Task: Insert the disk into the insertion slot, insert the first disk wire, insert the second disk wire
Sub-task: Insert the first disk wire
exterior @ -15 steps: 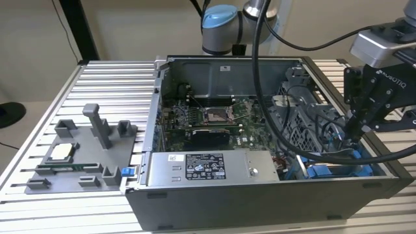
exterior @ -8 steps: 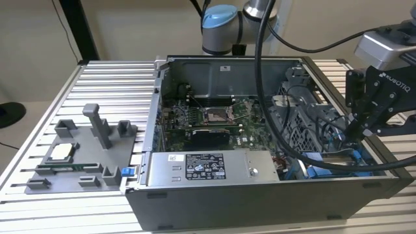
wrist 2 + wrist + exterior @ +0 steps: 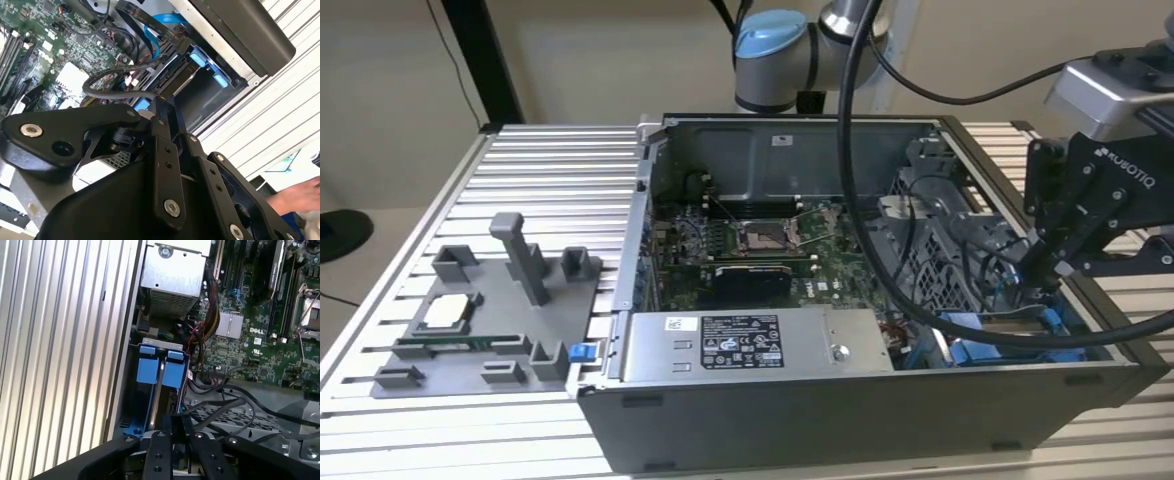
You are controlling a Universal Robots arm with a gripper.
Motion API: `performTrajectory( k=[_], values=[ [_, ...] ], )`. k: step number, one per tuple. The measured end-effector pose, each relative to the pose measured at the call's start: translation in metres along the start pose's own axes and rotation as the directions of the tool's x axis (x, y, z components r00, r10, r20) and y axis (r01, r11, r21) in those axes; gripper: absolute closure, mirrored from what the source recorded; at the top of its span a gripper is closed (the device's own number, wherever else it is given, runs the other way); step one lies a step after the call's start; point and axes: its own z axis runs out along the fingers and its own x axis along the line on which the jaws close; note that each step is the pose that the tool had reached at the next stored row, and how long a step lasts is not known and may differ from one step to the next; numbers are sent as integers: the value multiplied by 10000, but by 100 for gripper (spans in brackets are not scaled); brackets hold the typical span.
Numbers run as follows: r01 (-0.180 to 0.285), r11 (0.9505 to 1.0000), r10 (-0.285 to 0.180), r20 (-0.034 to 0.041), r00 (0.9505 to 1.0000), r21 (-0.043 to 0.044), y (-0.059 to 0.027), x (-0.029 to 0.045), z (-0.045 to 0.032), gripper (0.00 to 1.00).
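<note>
evidently the disk [image 3: 150,371] sits in the insertion slot [image 3: 161,344], at the near corner of the case [image 3: 854,420], exterior view's right. gripper [image 3: 175,422] clenched, seemingly on a black wire [image 3: 120,93]: first-wire step in hand; connector needs squaring to the disk's port.

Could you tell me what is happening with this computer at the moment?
A robot arm's gripper is reaching down into an open computer case that stands on a slatted metal table. It hangs right over the insertion slot with blue tabs, in the case's corner on the exterior view's right. The blue-framed disk seems to sit in that slot already. A black wire loops close to the gripper's tip; whether it is plugged in is hidden.
</note>
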Motion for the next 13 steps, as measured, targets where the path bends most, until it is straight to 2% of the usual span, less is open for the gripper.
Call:
performTrajectory(
  k=[1, 4, 7, 13],
  values=[
    [-51, 10000, 51, 30, 10000, 3, 0, 0, 0, 100],
    [-144, 9999, 144, 50, 9999, -28, -6, 1, 2, 100],
    [-164, 9998, 165, 62, 9998, -127, -31, 5, 3, 100],
    [-182, 9986, 188, 108, 9998, -505, -115, 17, 9, 100]
  ],
)
